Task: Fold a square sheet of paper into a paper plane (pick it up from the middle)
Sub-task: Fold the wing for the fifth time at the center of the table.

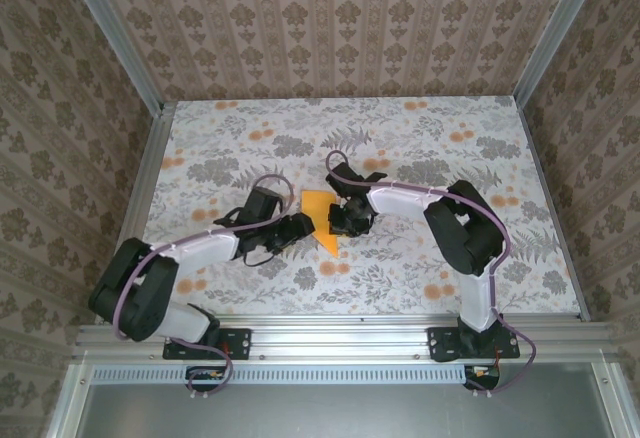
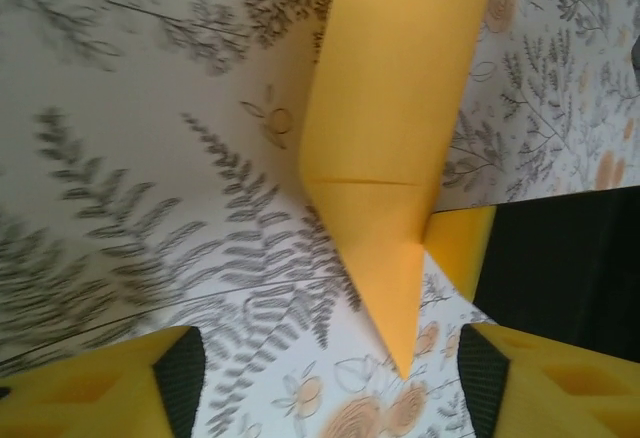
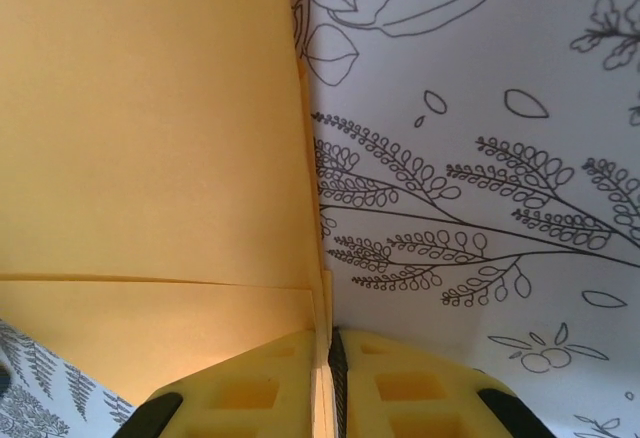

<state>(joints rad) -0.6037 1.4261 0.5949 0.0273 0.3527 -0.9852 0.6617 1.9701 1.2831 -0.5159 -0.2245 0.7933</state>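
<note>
Two tools meet at the folded orange sheet of paper (image 1: 320, 220), midway across the floral table (image 1: 430, 258). The left tool (image 1: 298, 226) is spread wide, and the sheet's pointed tip lies between its yellow fingers (image 2: 100, 393), touching neither. Just beyond, the right tool (image 1: 350, 220) is pinched tight on the sheet's creased edge, with the layers caught between its pads (image 3: 250, 388).

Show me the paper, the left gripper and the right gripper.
paper (image 2: 390, 108): left wrist view, on its broad flat flap.
left gripper (image 2: 332, 386): left wrist view, midway between its open fingertips.
right gripper (image 3: 326, 378): right wrist view, between fingertips pinching the paper's edge.
</note>
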